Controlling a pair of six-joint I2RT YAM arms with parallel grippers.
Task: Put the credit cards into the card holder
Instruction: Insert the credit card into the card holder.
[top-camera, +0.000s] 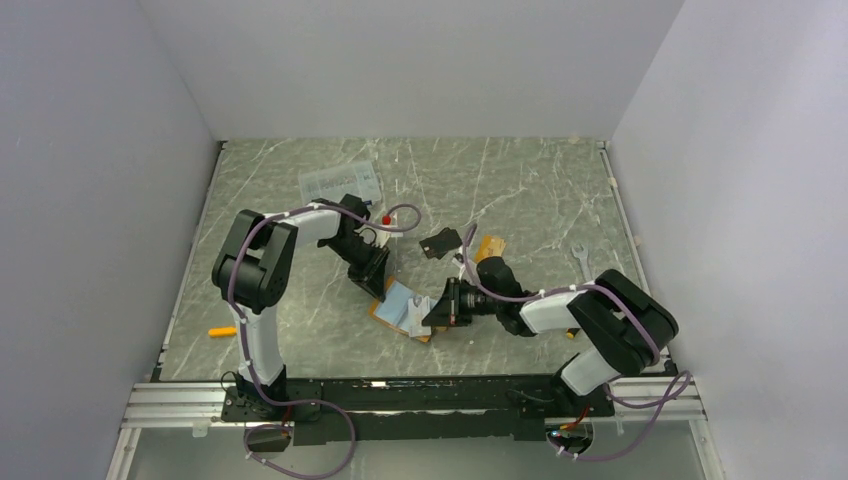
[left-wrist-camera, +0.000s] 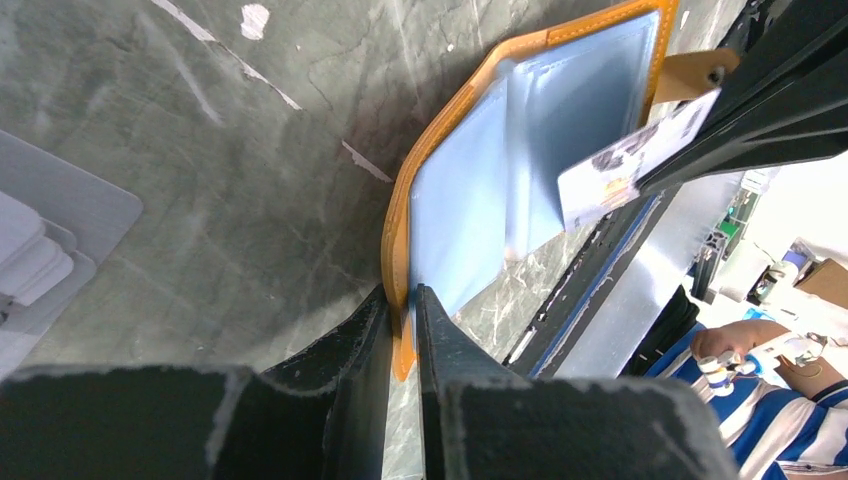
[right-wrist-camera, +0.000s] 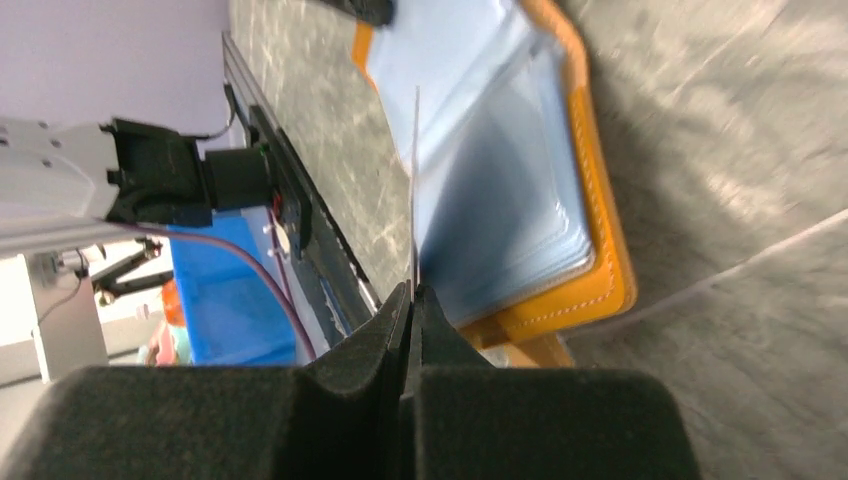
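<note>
Left gripper (left-wrist-camera: 403, 310) pinched the holder's (left-wrist-camera: 460, 200) rim, propping it open by the tabletop's (top-camera: 520, 180) near edge. Right gripper (right-wrist-camera: 410, 295) clamped a card (left-wrist-camera: 630, 165) by its end, over the open holder; thin, stiff and slick, it probably suited that end-grip.

The card holder (left-wrist-camera: 396, 225) looks stitched orange leather, glossy pale-blue plastic inside; table (left-wrist-camera: 200, 150) veined like stone; fingers (left-wrist-camera: 335, 385) matt black.

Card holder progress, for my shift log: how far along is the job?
Done: the thick orange fold-over card holder lies open, the left gripper pinching its edge; no card shows in its pale blue pockets. In hand: the right gripper holds a thin whitish card at the pockets, not yet slid in. Left: two overlapping black cards and an orange-tan card lie on the table beyond.
</note>
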